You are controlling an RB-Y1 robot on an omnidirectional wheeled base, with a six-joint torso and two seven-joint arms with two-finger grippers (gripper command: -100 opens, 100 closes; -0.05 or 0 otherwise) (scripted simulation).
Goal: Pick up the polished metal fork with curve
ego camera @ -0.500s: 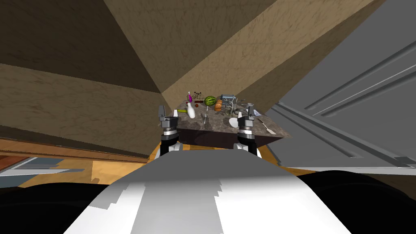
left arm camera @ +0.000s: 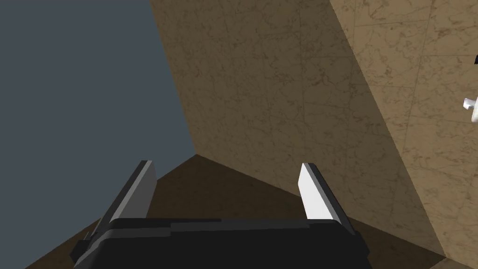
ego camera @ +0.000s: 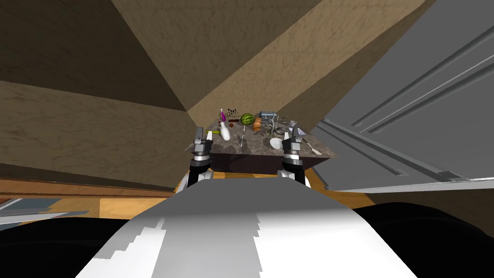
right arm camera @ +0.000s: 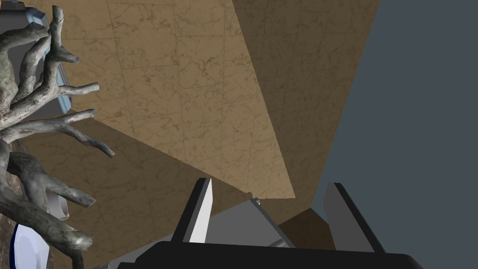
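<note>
While both arms hang at the near edge of the dark table [ego camera: 258, 147], the fork [ego camera: 312, 147] lies flat on its top. It sits to the left of the grey branch ornament [ego camera: 274, 126] and nearer me than it, near the middle of the table's front. Slim, pale metal. Its long axis runs roughly front to back. Tines and curve are too small to make out.

In the head view the right gripper [ego camera: 293, 136] hovers to the right of both ornament and fork, touching neither. The left gripper [ego camera: 203, 135] is well to the left of the ornament, beyond a white bottle-shaped piece [ego camera: 225, 131].

The head view gives the whole spread: a watermelon [ego camera: 247, 118] behind the ornament and a white plate [ego camera: 275, 143] just in front of it.

The right wrist view gives the ornament close up: gnarled bare twigs, the plate's blue rim at its foot, and a blue-grey box [right arm camera: 49, 79] behind it. The right gripper's blades are parted wide with nothing between them.

In the left wrist view, the left gripper's blades are likewise spread wide and empty.
</note>
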